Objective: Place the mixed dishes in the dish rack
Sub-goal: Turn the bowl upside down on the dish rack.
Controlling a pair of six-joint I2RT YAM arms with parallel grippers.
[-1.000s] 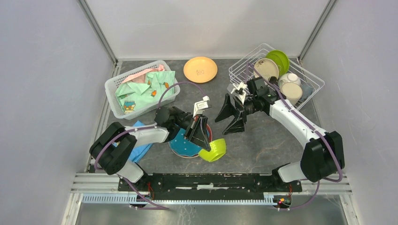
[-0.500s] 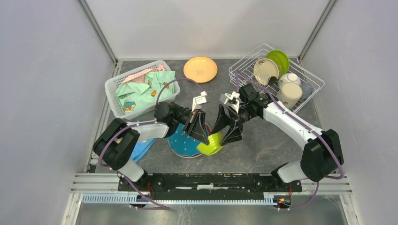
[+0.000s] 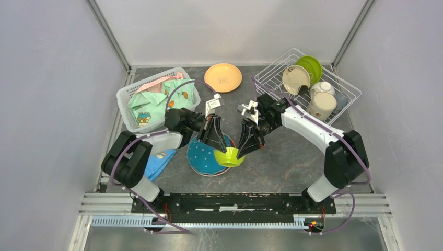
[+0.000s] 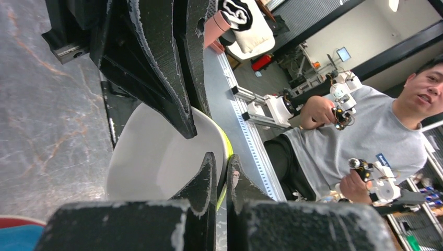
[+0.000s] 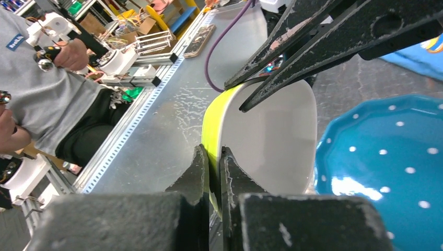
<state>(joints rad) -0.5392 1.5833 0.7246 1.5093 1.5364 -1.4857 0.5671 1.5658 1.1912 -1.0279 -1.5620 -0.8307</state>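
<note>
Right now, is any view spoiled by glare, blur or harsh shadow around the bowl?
Top external: evenly lit and sharp, the lime-green bowl clear. Right wrist: a glare patch on the blue dotted plate, and the right gripper is blurred at the bottom edge. Left wrist: tilted wide-angle view, with the left gripper equally soft nearest the lens.

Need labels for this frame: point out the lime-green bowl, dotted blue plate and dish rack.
lime-green bowl (image 3: 230, 158), top view, outer wall.
dotted blue plate (image 3: 201, 157), top view, bare left part.
dish rack (image 3: 266, 78), top view, left wire wall.
</note>
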